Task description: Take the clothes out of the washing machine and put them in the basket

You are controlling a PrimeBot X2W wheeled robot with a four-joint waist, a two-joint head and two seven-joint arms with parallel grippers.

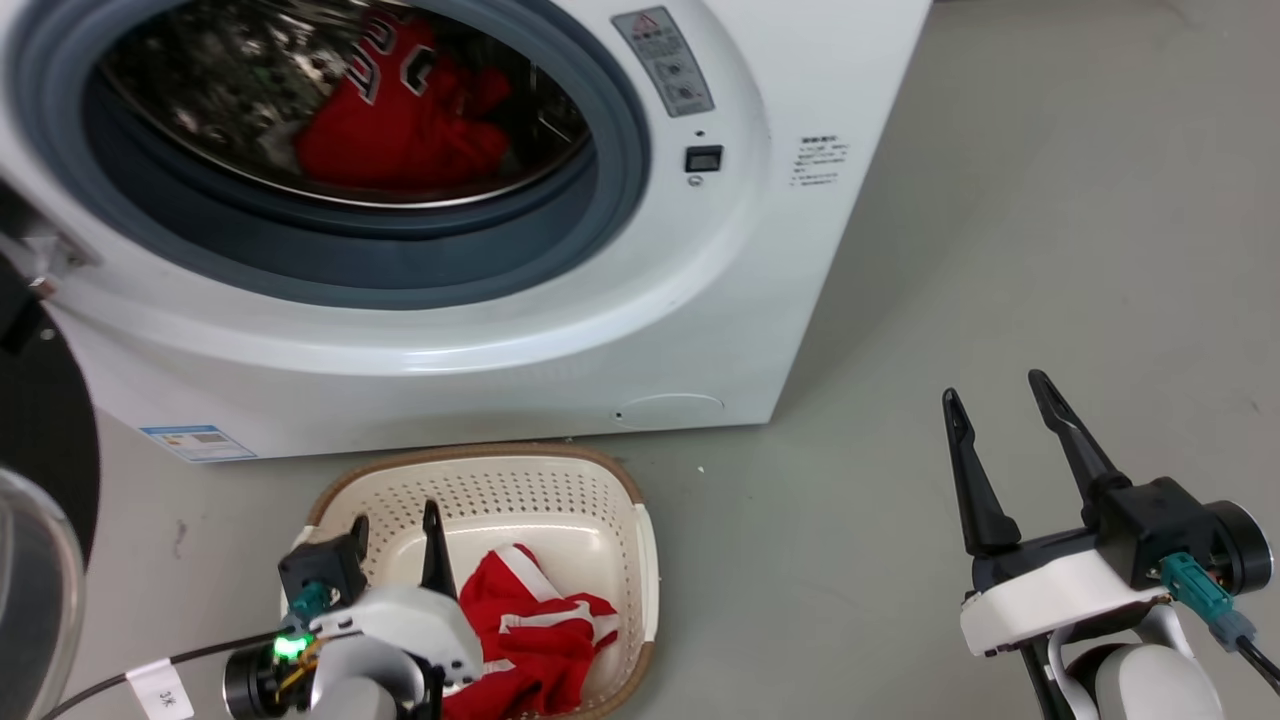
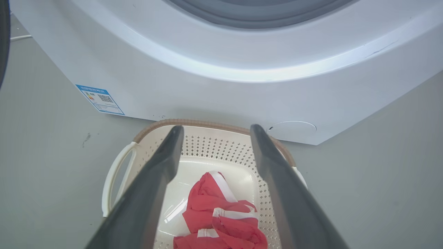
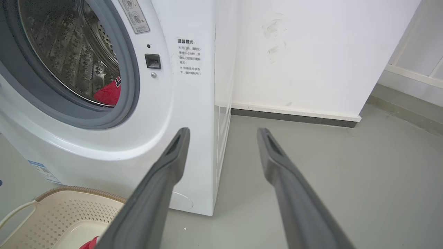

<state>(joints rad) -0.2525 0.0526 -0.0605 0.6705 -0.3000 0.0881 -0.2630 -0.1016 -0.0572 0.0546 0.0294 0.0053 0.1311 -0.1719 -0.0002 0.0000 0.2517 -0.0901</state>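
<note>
The head view shows a numbered red jersey [image 1: 400,130] inside the washing machine [image 1: 500,340] at 11 o'clock. The left pincer [image 2: 217,129] hangs wide and empty above the basket [image 2: 221,150]; the right pincer [image 1: 992,387] is wide and empty too.

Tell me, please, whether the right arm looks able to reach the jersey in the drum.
Probably yes: the porthole before the jersey is unblocked, and the right gripper, jaws open and empty, hangs over the floor beside the washing machine.
</note>
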